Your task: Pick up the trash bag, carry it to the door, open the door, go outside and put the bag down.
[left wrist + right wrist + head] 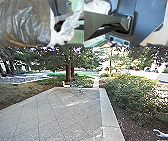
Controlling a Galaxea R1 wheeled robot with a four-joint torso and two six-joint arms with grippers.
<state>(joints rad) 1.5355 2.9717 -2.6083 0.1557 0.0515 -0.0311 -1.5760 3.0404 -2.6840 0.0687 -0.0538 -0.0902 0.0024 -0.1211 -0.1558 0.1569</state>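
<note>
Grey paving (67, 114) ahead, shrubs (135, 92) right. Trash bag (28, 23) noted close at my left wrist; state of left gripper and right gripper: cannot tell. Assessed step: outdoor carry. Set-down would require slow lowering onto flat ground.

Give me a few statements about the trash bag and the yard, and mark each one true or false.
1. The head camera looks along an indoor hallway. False: it looks over outdoor paving.
2. The trash bag in the left wrist view is dark and shiny. True.
3. The bushes on the right of the head view grow in the middle of the paving. False: they are beyond its pale border.
4. A tree trunk rises beyond the far end of the paving. True.
5. The plastic beside the trash bag is bright red. False: it is whitish.
</note>
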